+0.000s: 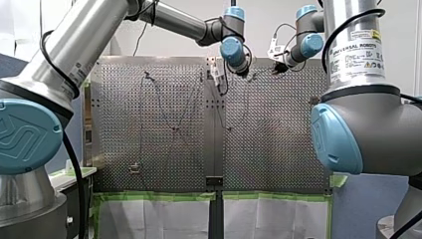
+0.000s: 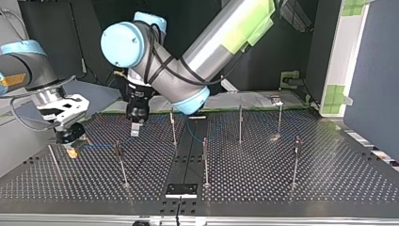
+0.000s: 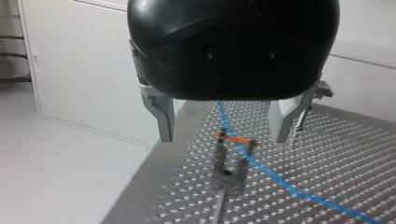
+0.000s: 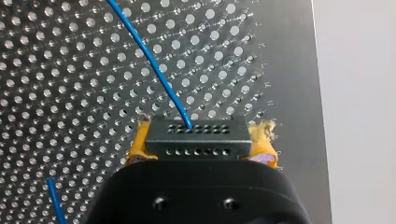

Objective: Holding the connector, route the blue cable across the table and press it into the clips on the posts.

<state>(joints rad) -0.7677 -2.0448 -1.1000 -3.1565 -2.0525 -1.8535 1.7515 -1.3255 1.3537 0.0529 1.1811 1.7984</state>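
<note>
- Presently, front view: my left end effector (image 1: 242,69) and my right end effector (image 1: 277,68) are both near the far edge of the tabletop (image 1: 278,149), about its middle. Their finger states cannot be read here.
- Top view: my right end effector (image 2: 71,149) sits low near the tabletop edge at this view's left. The blue cable (image 2: 101,144) runs from it to a spot under my left end effector (image 2: 135,131). More posts (image 2: 205,160) stand across the tabletop, but whether their clips carry cable is too small to tell.
- Left wrist view: the metal fingers (image 3: 162,122) are spread wide, grip nothing and straddle a clip (image 3: 231,161). The cable crosses the clip's top, but seating cannot be confirmed.
- Right wrist view: the yellow pads (image 4: 140,147) are clamped on the black connector (image 4: 196,133), with the cable leaving its face.
- Assessment: the connector hold is in place. Routing appears to be at a late clip near that edge, and pressing-in is unconfirmed. Most other posts already have the cable routed past them.
</note>
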